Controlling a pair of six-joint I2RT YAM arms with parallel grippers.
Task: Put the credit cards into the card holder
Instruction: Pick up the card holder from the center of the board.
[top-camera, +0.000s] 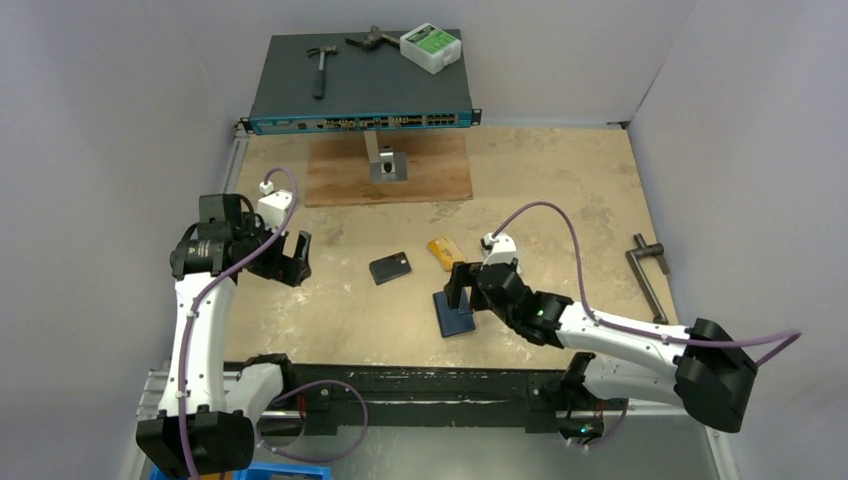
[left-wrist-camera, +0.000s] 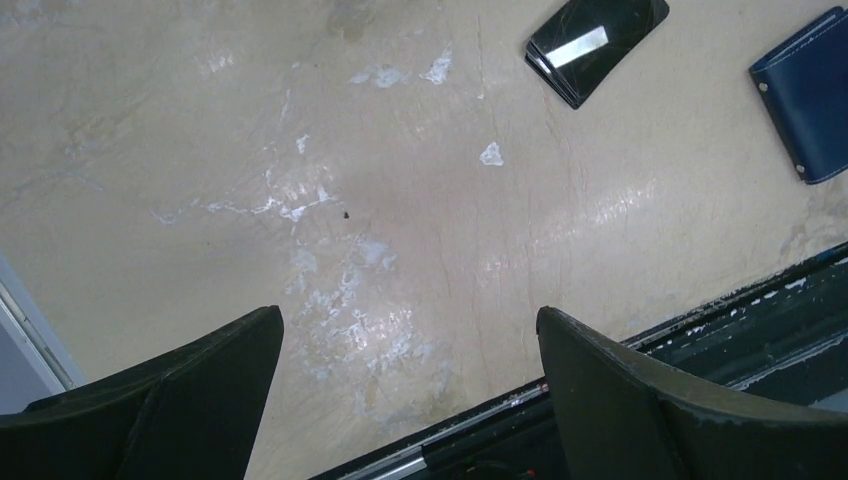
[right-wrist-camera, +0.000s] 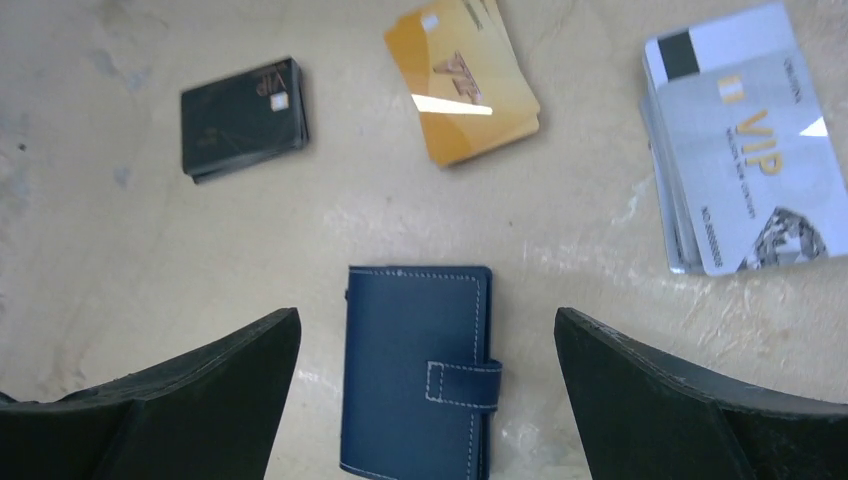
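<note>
- The card holder (right-wrist-camera: 415, 370) lies flat on the desk (top-camera: 580, 200), closed, with its snap tab folded across one long edge.
- The right pincer (right-wrist-camera: 425, 318) hangs directly above the card holder with its jaws spread wide, one finger out past each long side. It holds nothing and does not touch the holder.
- Three small piles of credit cards lie on the desk beyond the holder, each apart from the others.
- The black cards (right-wrist-camera: 242, 118) are on the left in the right wrist view, the orange-gold cards (right-wrist-camera: 462, 80) are in the middle, and the silver-grey cards (right-wrist-camera: 740, 150) are on the right, slightly fanned.
- Each pile seems to hold several cards, though the count cannot be told.
- The left pincer (left-wrist-camera: 410, 325) is also wide and empty. It hovers over bare desk well to the left of the black cards.
- At the far edge of the desk, a network switch (top-camera: 360, 95) carries a hammer (top-camera: 320, 68) and a white-and-green box (top-camera: 430, 47).
- A wooden board (top-camera: 388, 170) lies just in front of the switch.
</note>
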